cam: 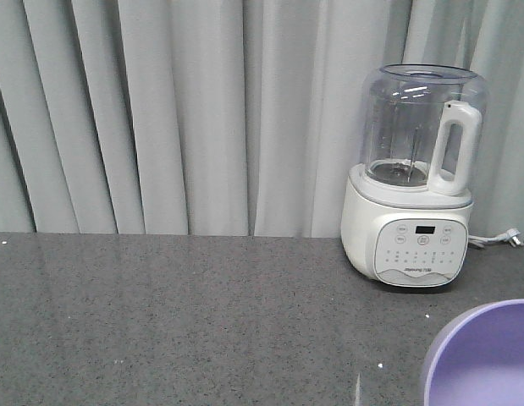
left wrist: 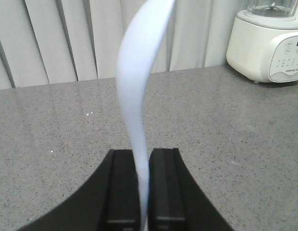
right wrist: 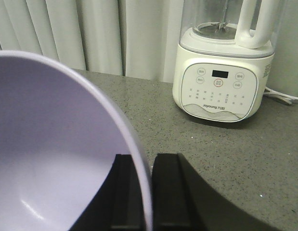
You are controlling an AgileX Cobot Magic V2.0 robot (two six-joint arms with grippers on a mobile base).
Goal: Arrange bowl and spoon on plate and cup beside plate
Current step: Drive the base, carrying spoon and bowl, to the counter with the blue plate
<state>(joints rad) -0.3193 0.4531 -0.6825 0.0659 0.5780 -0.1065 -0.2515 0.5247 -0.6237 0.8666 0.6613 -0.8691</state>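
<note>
While both arms hang over the counter [cam: 202, 313]: left claw [left wrist: 143, 160] clamps plate [left wrist: 139, 72] rim, plate rising edge-on | right claw [right wrist: 144, 162] clamps bowl [right wrist: 52, 144] rim, bowl body leftward.

Blender [cam: 414, 220] on counter [cam: 202, 313], behind bowl [cam: 490, 355]

Light: bright, even, from overhead; glints on top of white plastic blender [cam: 411, 228].
Shadows: faint, thin, under blender base on grey speckled stone counter [cam: 177, 321].
Glare: pale sheen on counter left of blender.
Blur: round light blue plate [left wrist: 139, 82], left of blender, washed-out, soft-edged; lavender-purple plastic bowl [right wrist: 52, 144] soft, v. near lens, small highlight inside.
Sharp: blender panel txt, rt wrist view.
</note>
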